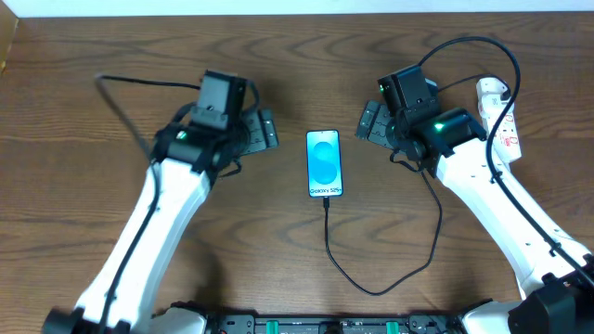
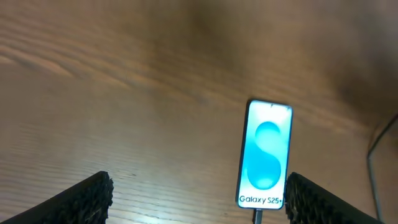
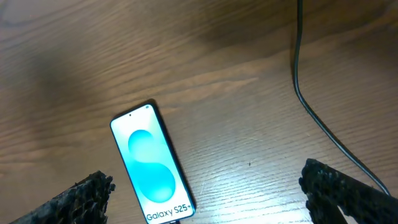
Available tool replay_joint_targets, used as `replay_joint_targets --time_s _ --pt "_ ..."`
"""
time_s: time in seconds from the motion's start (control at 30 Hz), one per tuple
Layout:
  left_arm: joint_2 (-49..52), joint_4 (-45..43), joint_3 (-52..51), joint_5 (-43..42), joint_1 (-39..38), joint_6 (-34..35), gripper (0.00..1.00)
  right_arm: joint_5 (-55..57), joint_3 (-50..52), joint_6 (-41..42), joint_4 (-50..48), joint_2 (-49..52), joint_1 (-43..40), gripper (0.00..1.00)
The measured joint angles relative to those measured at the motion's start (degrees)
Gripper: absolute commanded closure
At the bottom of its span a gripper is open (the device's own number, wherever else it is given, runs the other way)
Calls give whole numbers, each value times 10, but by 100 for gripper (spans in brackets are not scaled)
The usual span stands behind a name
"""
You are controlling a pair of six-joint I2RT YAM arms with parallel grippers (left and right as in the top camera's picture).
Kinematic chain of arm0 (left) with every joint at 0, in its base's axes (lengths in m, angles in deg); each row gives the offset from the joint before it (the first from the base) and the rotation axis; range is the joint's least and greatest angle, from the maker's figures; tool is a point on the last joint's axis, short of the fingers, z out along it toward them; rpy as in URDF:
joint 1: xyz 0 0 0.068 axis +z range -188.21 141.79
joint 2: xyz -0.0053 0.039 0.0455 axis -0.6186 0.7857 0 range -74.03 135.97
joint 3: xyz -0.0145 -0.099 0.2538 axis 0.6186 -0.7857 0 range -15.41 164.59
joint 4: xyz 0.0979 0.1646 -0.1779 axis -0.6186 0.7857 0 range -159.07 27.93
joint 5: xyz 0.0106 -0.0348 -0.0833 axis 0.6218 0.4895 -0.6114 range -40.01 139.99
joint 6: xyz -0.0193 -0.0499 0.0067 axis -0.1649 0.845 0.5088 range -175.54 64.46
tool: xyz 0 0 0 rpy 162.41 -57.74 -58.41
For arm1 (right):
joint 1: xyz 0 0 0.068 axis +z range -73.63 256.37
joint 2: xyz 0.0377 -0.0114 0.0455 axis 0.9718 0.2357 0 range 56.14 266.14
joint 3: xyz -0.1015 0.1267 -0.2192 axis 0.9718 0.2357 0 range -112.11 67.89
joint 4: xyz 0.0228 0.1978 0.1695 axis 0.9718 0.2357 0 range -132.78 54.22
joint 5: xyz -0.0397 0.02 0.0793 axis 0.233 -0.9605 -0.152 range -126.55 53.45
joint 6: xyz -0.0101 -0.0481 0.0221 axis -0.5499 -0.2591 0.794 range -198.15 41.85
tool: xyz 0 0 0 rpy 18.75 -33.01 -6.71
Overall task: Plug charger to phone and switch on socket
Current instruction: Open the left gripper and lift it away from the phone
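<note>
Overhead: phone (image 1: 324, 164) centre, charger (image 1: 327, 227) seemingly seated at its 6 o'clock end, left pincer (image 1: 263, 130) and right pincer (image 1: 373, 122) both spread, empty; left wrist: same, jaws wide; right wrist: charger trailing at 2 o'clock; plugging judged done, next right arm presses the switch on socket (image 1: 509, 134), 2 o'clock.

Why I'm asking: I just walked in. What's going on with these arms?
Neither arm holds anything. The left gripper and right gripper hover open on either side of the phone. The charger cable already meets the phone's bottom edge. The socket lies beside the right arm; its switch state is unclear.
</note>
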Motion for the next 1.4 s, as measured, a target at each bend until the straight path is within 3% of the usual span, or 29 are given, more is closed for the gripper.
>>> replay_joint_targets --time_s 0.23,1.4 --pt "-42 1 0 21 0 -5 12 0 0 0 0 0 0 4" --pt "-42 4 0 28 0 -9 12 0 0 -9 11 0 0 1"
